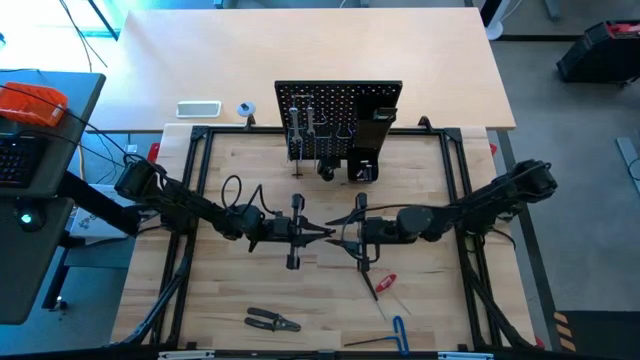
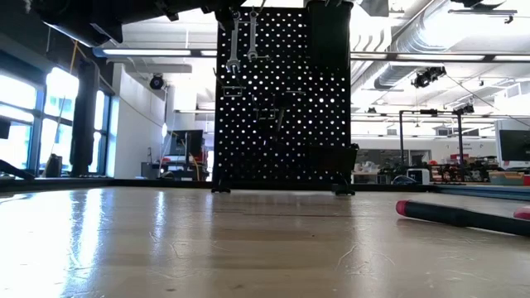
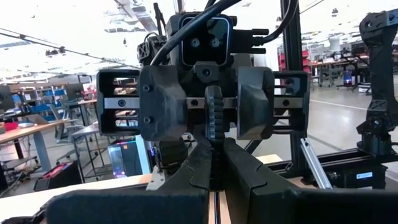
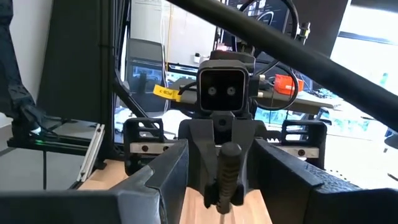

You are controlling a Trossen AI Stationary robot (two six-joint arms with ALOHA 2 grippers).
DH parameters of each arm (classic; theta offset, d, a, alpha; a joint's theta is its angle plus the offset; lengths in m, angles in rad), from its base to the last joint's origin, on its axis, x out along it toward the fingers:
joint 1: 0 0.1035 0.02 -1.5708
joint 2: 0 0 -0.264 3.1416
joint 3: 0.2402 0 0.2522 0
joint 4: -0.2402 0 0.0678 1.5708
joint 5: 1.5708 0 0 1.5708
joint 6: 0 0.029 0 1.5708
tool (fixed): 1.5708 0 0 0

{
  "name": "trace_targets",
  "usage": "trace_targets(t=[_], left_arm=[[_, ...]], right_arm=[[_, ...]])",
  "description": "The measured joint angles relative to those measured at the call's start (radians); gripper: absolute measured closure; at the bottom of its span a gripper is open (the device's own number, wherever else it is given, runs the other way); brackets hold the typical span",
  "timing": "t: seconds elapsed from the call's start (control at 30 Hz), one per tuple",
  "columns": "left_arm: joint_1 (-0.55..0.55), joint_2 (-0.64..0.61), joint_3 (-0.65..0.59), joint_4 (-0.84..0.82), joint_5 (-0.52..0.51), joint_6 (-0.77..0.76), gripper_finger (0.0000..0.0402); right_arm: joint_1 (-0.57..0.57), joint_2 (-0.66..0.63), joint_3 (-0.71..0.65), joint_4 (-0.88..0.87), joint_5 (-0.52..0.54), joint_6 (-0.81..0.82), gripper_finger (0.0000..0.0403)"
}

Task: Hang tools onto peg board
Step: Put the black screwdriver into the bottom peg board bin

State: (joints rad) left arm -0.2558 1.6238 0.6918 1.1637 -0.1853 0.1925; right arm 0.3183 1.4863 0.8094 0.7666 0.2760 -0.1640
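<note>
Near edge of the surface: pliers, hex key, red-handled screwdriver. Mid-surface, the left gripper is closed on a dark handled tool, facing the right gripper, part open. Farther back, peg board upright with wrenches hung.

High view: slanting down over the whole desk, both arms and peg board in frame. Low view: at desk-top height, level, facing the peg board front-on, room behind. Each wrist view looks close along its own fingers at the opposite arm's pincer; desk centre shared by all.
</note>
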Motion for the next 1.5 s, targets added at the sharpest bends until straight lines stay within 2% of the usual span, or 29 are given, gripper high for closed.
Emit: trace_targets(t=[0.2, 0.47, 0.53, 0.73, 0.93, 1.03, 1.23, 1.4, 1.5], left_arm=[[0.000, 0.000, 0.000, 0.000, 0.000, 0.000, 0.0392], [0.000, 0.000, 0.000, 0.001, 0.003, 0.001, 0.0392], [0.000, 0.000, 0.000, 0.002, 0.004, 0.000, 0.0392], [0.000, 0.000, 0.000, -0.015, 0.000, 0.001, 0.0378], [-0.012, 0.000, 0.000, -0.049, -0.075, 0.051, 0.0323], [-0.020, -0.013, 0.000, -0.093, -0.125, 0.083, 0.0290], [-0.037, -0.075, 0.000, -0.285, -0.276, 0.098, 0.0241], [-0.049, -0.123, 0.000, -0.483, -0.352, 0.017, 0.0228], [-0.052, -0.124, 0.000, -0.561, -0.355, -0.055, 0.0228]], right_arm=[[0.000, 0.001, 0.002, -0.004, 0.003, 0.007, 0.0268], [-0.005, 0.001, 0.002, -0.006, 0.013, -0.010, 0.0367], [-0.005, 0.001, 0.002, -0.007, 0.010, -0.021, 0.0382], [-0.005, -0.001, 0.002, -0.024, 0.013, -0.020, 0.0375], [0.003, -0.033, 0.002, -0.088, 0.044, -0.026, 0.0382], [0.020, -0.086, 0.002, -0.188, 0.112, -0.028, 0.0379], [0.063, -0.213, 0.002, -0.432, 0.289, -0.005, 0.0376], [0.062, -0.262, 0.002, -0.642, 0.423, 0.087, 0.0377], [0.031, -0.256, 0.001, -0.720, 0.454, 0.126, 0.0377]])
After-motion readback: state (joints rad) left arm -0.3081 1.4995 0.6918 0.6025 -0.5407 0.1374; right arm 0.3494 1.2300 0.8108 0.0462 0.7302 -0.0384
